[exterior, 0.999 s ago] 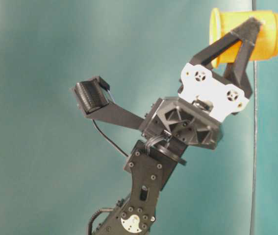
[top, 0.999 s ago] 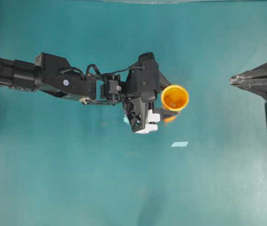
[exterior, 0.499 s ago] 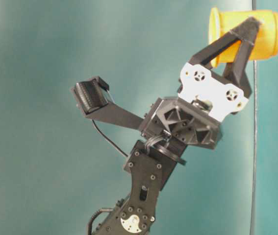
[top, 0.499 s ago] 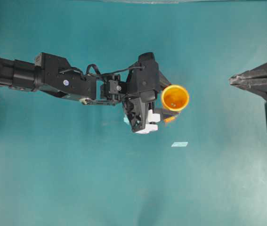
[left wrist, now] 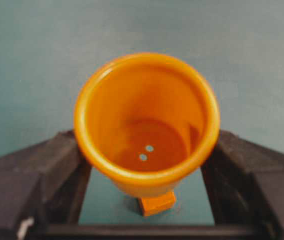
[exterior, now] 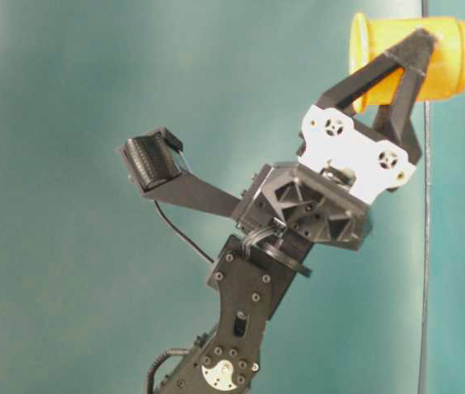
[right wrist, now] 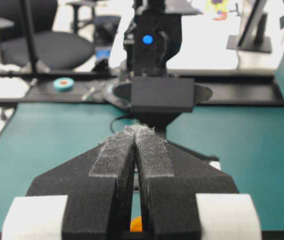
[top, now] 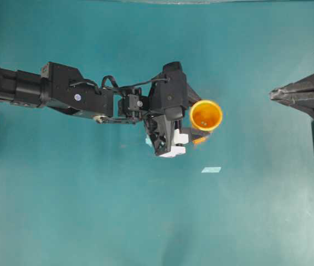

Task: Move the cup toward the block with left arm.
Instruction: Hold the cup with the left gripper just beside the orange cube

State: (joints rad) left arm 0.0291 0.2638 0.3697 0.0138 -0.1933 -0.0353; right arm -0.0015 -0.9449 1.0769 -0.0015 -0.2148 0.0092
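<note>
My left gripper [top: 198, 117] holds the yellow-orange cup [top: 205, 115], one black finger on each side of it. In the left wrist view the cup [left wrist: 147, 125] stands mouth-up between the fingers [left wrist: 56, 165], empty, and the small orange block [left wrist: 157, 203] lies on the table well below the cup, partly hidden under it. From overhead the block [top: 199, 140] peeks out just below the cup. The table-level view shows the cup [exterior: 449, 57] clamped in the left gripper [exterior: 419, 57]. My right gripper [top: 273, 94] rests at the right edge, shut and empty.
A pale tape strip [top: 211, 169] lies on the teal table [top: 145, 221] below and right of the cup. A small pale tape piece [top: 148, 141] shows beside the left gripper's body. The right gripper [right wrist: 134, 135] points at the left arm's base.
</note>
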